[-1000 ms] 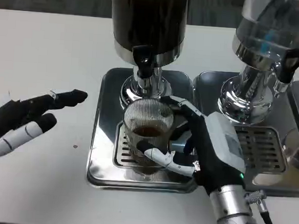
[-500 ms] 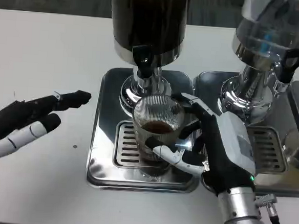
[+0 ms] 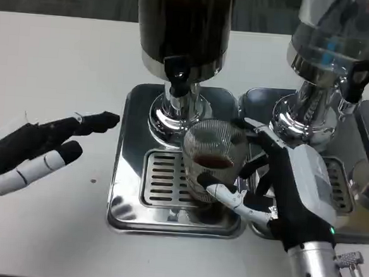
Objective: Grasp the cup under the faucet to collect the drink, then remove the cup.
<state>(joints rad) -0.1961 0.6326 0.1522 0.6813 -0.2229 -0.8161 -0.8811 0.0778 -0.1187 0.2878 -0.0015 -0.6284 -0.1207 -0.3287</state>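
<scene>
A ribbed clear cup (image 3: 211, 159) with a little dark drink in it is gripped by my right hand (image 3: 281, 186), fingers wrapped around its right side and front. The cup is lifted slightly and sits over the right part of the slotted drip grate (image 3: 165, 181), to the right of the black faucet (image 3: 177, 74) of the dark drink dispenser (image 3: 183, 24). My left hand (image 3: 34, 153) hovers over the white table left of the steel tray (image 3: 130, 147), fingers spread, holding nothing.
A second dispenser (image 3: 330, 53) with a clear tank and chrome foot stands at the right on its own steel tray (image 3: 350, 220), close behind my right hand. Bare white table lies to the left and along the front.
My right hand has carried the cup to the right, away from beneath the faucet. My left hand has drifted slightly right toward the tray.
</scene>
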